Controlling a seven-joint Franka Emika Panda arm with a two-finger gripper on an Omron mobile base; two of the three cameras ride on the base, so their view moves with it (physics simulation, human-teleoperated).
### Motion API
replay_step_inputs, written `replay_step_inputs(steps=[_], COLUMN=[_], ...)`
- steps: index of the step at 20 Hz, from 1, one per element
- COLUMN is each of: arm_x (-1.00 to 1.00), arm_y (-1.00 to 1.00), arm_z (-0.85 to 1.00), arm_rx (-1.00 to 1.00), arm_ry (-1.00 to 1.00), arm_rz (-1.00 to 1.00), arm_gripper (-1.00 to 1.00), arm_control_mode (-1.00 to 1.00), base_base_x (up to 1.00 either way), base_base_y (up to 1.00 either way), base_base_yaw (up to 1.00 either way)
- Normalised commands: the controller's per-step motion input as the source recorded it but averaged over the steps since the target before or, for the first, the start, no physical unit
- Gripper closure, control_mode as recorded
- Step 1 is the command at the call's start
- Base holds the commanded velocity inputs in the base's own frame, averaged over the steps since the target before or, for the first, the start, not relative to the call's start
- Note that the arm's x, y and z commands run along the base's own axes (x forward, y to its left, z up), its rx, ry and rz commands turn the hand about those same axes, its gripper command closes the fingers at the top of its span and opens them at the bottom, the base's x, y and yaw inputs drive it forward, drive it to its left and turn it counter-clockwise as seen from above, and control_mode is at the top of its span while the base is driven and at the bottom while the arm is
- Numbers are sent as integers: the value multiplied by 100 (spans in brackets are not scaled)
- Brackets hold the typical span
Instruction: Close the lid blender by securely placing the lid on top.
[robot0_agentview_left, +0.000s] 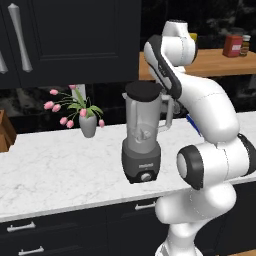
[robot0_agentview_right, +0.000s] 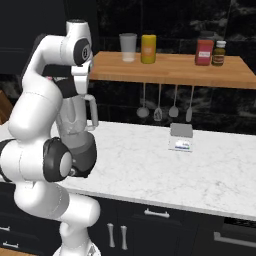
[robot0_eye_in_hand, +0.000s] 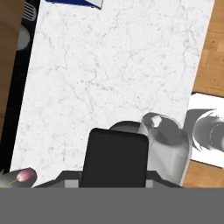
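Lid (robot0_agentview_left: 143, 90) sits atop the blender (robot0_agentview_left: 142, 145); fingers pinched closed on it; lifting away unreleased could drag it off

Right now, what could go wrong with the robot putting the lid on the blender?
The lid sits atop the blender but may not be seated flat; a tilted lid could slip off. The gripper is close beside the jar's rim, so pulling away carelessly might knock the lid or tip the blender toward the flower vase.

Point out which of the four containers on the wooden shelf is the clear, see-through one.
The clear cup, at the left end of the wooden shelf. Beside it stand a yellow canister, a red box and a small dark bottle, all opaque.
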Motion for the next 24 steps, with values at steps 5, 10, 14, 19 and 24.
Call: replay_step_inputs(steps=[5,10,14,19,24], arm_x=[-23,-21,-30,-94,-32], arm_y=[35,66,86,66,35], arm_z=[-9,0,-3,-19,-1], arm_rx=[0,0,-3,-1,0], arm_ry=[11,4,0,-3,-3], arm_rz=[7,10,13,17,9], arm_gripper=[100,100,100,100,100], arm_control_mode=[-100,-100,-100,-100,-100], base_base_x=[0,0,0,0,0], base_base_y=[0,0,0,0,0], base_base_yaw=[0,0,0,0,0])
